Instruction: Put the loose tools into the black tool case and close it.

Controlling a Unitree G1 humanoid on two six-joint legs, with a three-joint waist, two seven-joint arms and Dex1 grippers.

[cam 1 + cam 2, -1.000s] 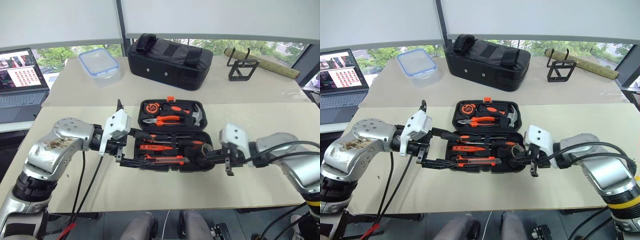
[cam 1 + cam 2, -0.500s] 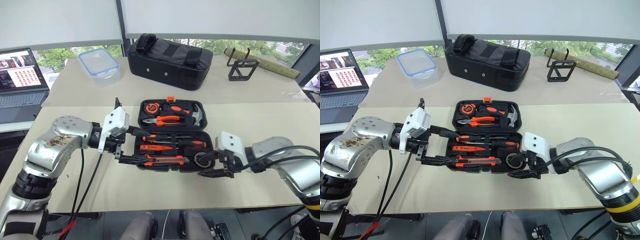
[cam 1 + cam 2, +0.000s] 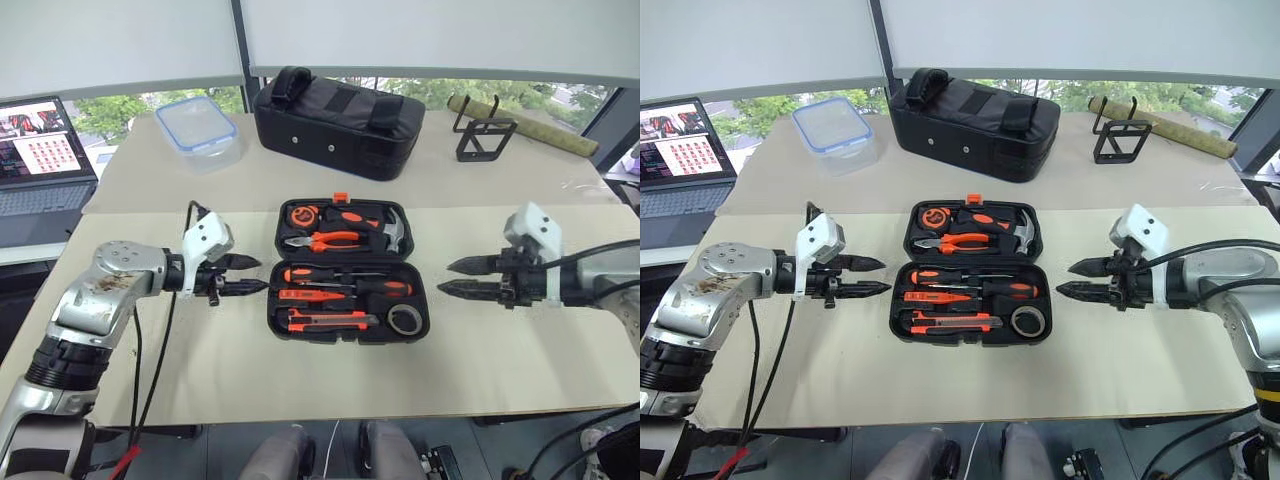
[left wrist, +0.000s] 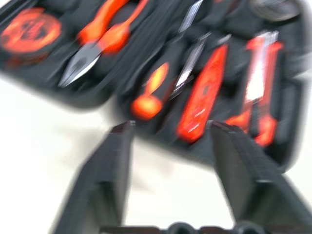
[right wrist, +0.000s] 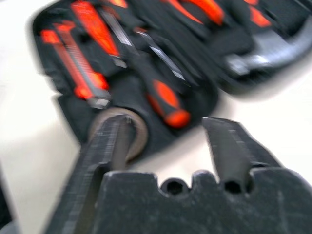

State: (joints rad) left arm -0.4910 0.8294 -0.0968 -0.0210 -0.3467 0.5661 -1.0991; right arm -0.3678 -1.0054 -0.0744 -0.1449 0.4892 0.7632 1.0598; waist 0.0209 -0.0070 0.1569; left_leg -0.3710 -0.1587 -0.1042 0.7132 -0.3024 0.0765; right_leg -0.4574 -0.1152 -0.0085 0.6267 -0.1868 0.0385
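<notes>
Both end effectors hover over the desk (image 3: 200, 380) with their fingers parted and nothing between them. The left end effector (image 3: 243, 276) hangs just off the left side of the black tool case (image 3: 347, 282), its tips aimed toward the case. The right end effector (image 3: 462, 277) hangs further off the case's right side, likewise pointed inward. Neither touches the case.

The black tool case lies open and flat at the middle of the near desk, its orange latch (image 3: 341, 198) at the far edge. In the near half, the two black-and-orange-handled screwdrivers (image 3: 345, 273) lie lengthwise across the top. Below them sits the slim orange screwdriver (image 3: 303, 295). The orange-black utility knife (image 3: 328, 320) lies along the front, and the small grey tape roll (image 3: 404, 320) sits in the front right corner. The far half holds orange-handled pliers (image 3: 327, 240), a steel-headed hammer (image 3: 393, 232) and a round orange tape measure (image 3: 300, 214).

Beyond the case, on the farther desk, a larger black fabric bag (image 3: 338, 122) stands with a clear lidded container (image 3: 198, 127) to its left and a black wire stand (image 3: 484, 135) to its right. A laptop (image 3: 40, 165) sits open at the far left.
</notes>
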